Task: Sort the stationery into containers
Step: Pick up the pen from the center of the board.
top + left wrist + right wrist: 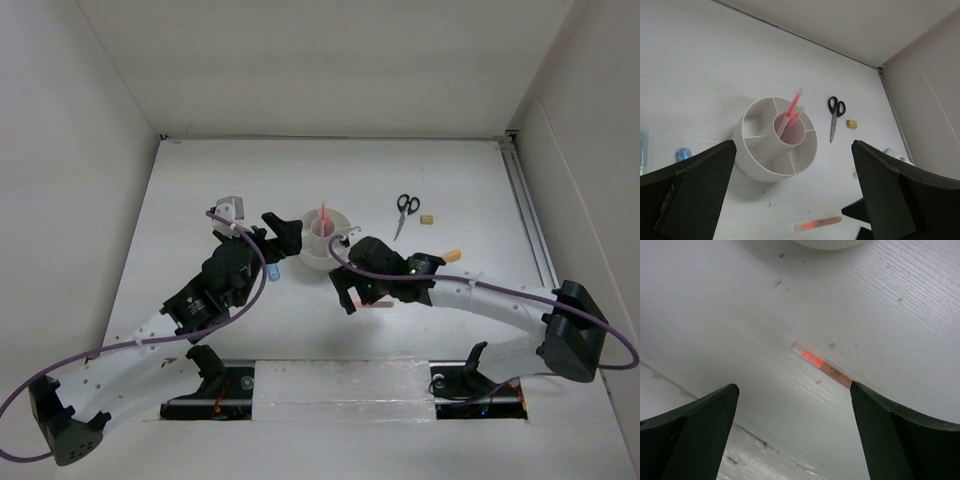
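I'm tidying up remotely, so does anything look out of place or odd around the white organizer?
Nothing is spilled or broken. Out of place: a pink pen lies loose near the organizer, and the scissors and eraser lie apart to its right. Only pink pens lean inside it.

Smooth white plastic organizer [775,145], wood-grained table [700,75]

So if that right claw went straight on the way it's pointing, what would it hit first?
Probably the thin pink pen lying flat on the table, right ahead of the open right gripper; depth is hard to judge.
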Tool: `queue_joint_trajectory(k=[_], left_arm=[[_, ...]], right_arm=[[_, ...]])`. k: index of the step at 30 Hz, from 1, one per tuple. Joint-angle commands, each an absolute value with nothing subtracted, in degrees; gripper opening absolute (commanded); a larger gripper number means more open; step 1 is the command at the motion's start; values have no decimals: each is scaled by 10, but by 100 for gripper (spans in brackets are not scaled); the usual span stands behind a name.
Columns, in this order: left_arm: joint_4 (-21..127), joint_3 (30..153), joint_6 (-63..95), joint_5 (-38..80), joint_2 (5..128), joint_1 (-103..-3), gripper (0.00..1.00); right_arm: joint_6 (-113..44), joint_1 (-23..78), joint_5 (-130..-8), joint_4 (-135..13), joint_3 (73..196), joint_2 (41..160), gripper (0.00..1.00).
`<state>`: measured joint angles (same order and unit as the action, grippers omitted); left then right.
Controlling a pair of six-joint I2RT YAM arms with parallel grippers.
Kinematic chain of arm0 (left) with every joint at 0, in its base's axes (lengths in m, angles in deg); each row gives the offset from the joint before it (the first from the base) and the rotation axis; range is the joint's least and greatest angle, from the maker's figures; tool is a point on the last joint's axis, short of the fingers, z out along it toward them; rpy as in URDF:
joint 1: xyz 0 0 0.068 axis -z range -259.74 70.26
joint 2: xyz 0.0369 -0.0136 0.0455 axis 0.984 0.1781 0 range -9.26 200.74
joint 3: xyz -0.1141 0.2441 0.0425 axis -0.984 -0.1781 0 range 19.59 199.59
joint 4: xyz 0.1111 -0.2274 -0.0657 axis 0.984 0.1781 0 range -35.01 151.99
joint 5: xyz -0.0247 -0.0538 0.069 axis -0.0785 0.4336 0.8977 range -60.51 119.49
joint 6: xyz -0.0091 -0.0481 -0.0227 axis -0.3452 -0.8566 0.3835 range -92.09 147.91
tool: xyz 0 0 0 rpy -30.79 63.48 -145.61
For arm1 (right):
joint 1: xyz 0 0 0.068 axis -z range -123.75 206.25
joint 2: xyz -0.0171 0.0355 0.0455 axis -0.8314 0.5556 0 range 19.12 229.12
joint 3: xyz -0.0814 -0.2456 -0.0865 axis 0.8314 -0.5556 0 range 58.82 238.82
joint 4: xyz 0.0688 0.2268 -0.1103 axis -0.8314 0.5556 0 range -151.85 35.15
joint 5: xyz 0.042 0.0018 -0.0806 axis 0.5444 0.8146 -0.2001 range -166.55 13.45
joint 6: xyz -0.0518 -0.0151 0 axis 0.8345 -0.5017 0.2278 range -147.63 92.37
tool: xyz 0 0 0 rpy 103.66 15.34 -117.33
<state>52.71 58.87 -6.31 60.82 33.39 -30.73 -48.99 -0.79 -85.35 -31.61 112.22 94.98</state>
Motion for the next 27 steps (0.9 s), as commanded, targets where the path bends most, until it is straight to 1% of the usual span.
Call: queue_joint_trajectory(k=[1, 4, 6, 10, 16, 19, 20, 23, 24, 27], left_arm=[[508, 586, -68, 582, 322, -308, 100], [502, 586, -62, 570, 322, -308, 100], [496, 586, -62, 564, 322, -308, 100], [486, 586, -51, 551, 322, -308, 100], [480, 581, -45, 537, 327, -308, 100], [475, 581, -45, 537, 322, -308, 100], [475, 576, -45, 532, 316, -308, 100], [475, 576, -40, 532, 316, -308, 100], [475, 576, -40, 532, 316, -308, 100], [475, 576, -40, 532, 316, -308, 100]], right_arm=[[-473, 14, -852, -283, 1148, 1001, 100], [-495, 14, -828, -318, 1127, 1017, 100], [-519, 14, -807, -372, 1102, 1017, 100], [-557, 14, -837, -406, 1059, 1029, 98], [-564, 20, -848, -434, 1038, 1050, 98], [-564, 20, -848, -450, 1033, 1064, 97], [-564, 20, -848, -450, 1033, 1064, 95], [-564, 20, -830, -450, 1033, 1033, 95], [-557, 20, -823, -442, 1039, 1023, 94], [-557, 20, -843, -425, 1052, 983, 94]])
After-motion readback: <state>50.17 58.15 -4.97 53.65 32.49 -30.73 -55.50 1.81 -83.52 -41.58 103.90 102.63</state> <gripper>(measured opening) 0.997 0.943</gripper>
